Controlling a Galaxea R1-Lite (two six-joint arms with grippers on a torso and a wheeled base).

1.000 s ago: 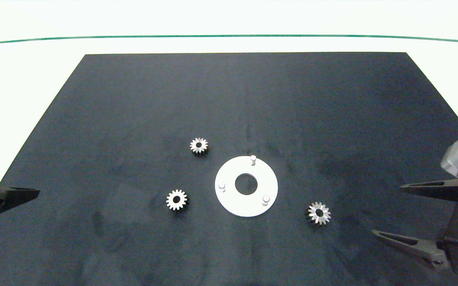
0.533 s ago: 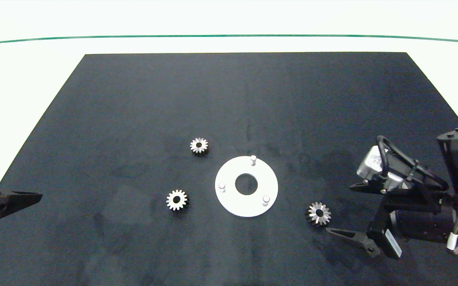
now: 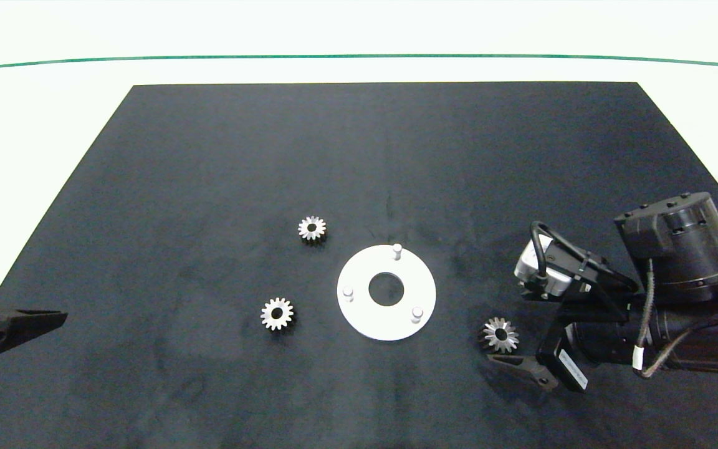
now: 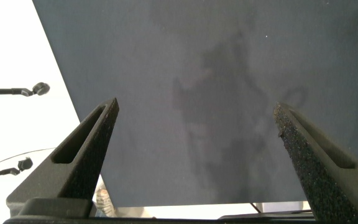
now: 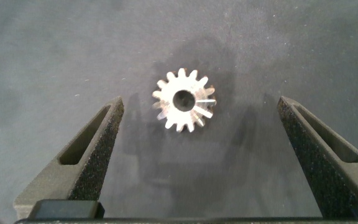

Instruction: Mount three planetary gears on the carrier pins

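Your right gripper [image 5: 201,134] hangs directly over one planetary gear [image 5: 184,99], its two grey fingers [image 5: 95,149] spread wide, one on each side of the gear and well clear of its teeth, with nothing gripped. That gear lies flat on the black mat [image 3: 209,156] with its centre hole facing up. In the head view you find the same gear [image 3: 500,334] just off the right side of the white disc [image 3: 386,292], apart from it, with one finger of the right gripper [image 3: 521,349] showing just below the gear and the arm reaching in from the right edge.

On the disc, the three carrier pins [image 3: 397,251] stand upright and bare around the large central hole: one at the far side, one at the left [image 3: 348,292], one at the near right [image 3: 416,312].

Your other two gears rest flat on the mat to the left of the disc, apart from it and from each other: one farther back [image 3: 311,228] and one nearer [image 3: 277,313].

Your left gripper [image 4: 194,155] sits high over the mat's left edge, well apart from every gear, fingers spread wide and empty.
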